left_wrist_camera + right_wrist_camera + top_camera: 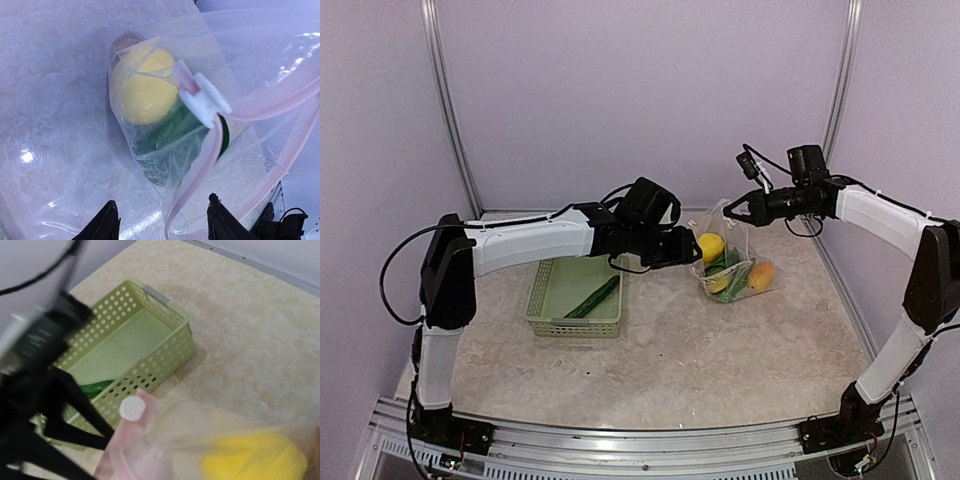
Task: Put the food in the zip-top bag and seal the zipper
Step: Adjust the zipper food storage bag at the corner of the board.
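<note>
The left arm [535,240] reaches level across mid-frame, left tool [692,250] released beside the zip-top bag [745,252]; right of centre, the right tool [733,209] clenches its raised edge.

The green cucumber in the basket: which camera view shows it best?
The top external view: there the cucumber lies diagonally in the basket, seen along its whole length. The right wrist view shows only a short dark green piece of it, the rest hidden. The left wrist view does not show it.

High near-side camera overlooks the beige table [670,360]; both wrist cameras look down closely on the clear plastic bag [235,165].
</note>
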Robot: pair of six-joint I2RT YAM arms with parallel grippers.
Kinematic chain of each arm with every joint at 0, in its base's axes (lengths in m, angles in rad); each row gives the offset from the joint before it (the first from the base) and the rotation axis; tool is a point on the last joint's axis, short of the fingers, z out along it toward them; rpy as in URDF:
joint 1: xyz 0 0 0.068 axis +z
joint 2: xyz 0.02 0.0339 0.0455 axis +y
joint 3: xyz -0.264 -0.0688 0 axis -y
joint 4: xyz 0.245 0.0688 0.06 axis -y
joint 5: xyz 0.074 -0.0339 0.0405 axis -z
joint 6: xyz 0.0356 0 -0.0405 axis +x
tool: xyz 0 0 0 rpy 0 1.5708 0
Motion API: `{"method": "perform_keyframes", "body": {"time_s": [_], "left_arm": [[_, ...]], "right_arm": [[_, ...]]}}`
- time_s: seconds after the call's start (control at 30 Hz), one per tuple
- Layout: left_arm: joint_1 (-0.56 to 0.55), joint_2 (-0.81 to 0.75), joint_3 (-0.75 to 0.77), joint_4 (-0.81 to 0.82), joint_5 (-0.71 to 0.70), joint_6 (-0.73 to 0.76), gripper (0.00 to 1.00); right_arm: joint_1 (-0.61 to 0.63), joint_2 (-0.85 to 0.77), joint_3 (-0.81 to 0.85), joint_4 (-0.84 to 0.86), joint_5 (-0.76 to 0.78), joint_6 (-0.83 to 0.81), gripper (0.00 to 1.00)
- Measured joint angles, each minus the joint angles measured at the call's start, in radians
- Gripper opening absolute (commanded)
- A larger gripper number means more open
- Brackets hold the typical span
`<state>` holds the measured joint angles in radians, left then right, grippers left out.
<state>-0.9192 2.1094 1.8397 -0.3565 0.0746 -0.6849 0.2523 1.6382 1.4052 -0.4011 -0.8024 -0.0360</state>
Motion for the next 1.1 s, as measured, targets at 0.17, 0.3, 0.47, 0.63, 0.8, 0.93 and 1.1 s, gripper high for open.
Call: {"method": "perform_keyframes", "body": {"time_s": [0.17, 0.3, 0.47, 0.63, 0.8, 0.93, 1.1], "left_arm": [[0.009, 0.108, 0.099, -0.051, 0.027, -0.043, 0.17], [0.024, 0.13, 0.132, -0.058, 0.053, -0.069, 0.0], [0.038, 0.163, 0.286, -0.109, 0.06, -0.025, 0.0], [0.034, 0.176, 0.494, -0.095, 0.037, 0.079, 0.0], [0.018, 0.15, 0.525, -0.056, 0.016, 0.117, 0.0], [0.022, 0.166, 0.525, -0.096, 0.037, 0.092, 0.0], [0.037, 0.186, 0.489, -0.135, 0.04, 0.081, 0.0]], "right_arm": [[0.0, 0.0, -0.047, 0.023, -0.005, -0.001, 0.0], [0.0, 0.0, -0.052, 0.027, 0.026, -0.011, 0.0], [-0.003, 0.013, 0.05, -0.035, 0.201, -0.05, 0.0], [-0.026, -0.016, 0.221, -0.04, 0.395, -0.09, 0.0], [-0.016, -0.163, 0.148, -0.014, 0.454, -0.129, 0.0], [-0.009, -0.131, 0.138, -0.036, 0.455, -0.166, 0.03], [-0.006, -0.071, 0.07, -0.097, 0.43, -0.174, 0.32]]}}
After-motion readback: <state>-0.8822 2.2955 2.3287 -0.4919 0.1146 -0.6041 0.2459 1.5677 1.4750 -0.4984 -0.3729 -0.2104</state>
